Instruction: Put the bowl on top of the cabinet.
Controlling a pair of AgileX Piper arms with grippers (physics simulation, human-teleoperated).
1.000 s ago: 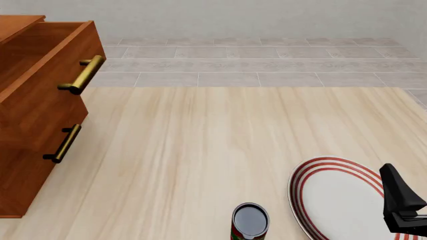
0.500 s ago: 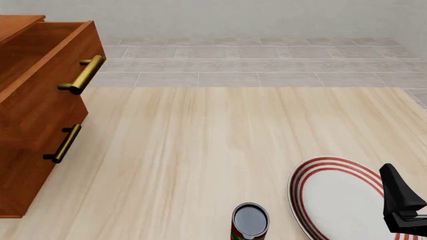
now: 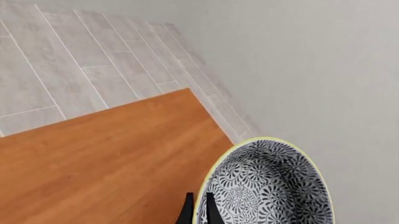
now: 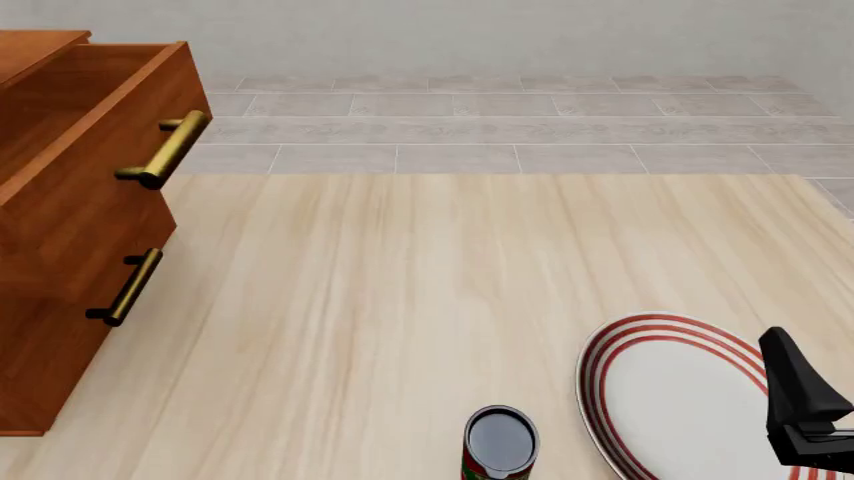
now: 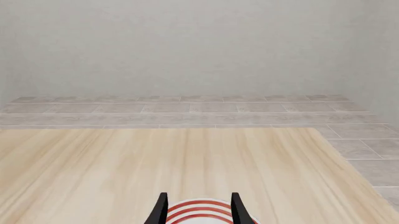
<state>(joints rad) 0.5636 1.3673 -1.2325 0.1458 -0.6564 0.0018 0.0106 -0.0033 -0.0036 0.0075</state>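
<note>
- The bowl (image 3: 268,186) is held by its rim in the closed left gripper (image 3: 197,212), above the cabinet (image 3: 106,158) top.
- Lowering and release are judged outstanding.
- The right gripper (image 5: 198,210) is seen spread wide, empty.

We see a pale wood-grain table (image 4: 400,300) filling most of the front view, reddish-brown cabinet (image 4: 67,230) standing at its left edge, red-ringed white plate (image 4: 674,395) at lower right, small dark can (image 4: 501,442) at bottom centre, beside the plate.
</note>
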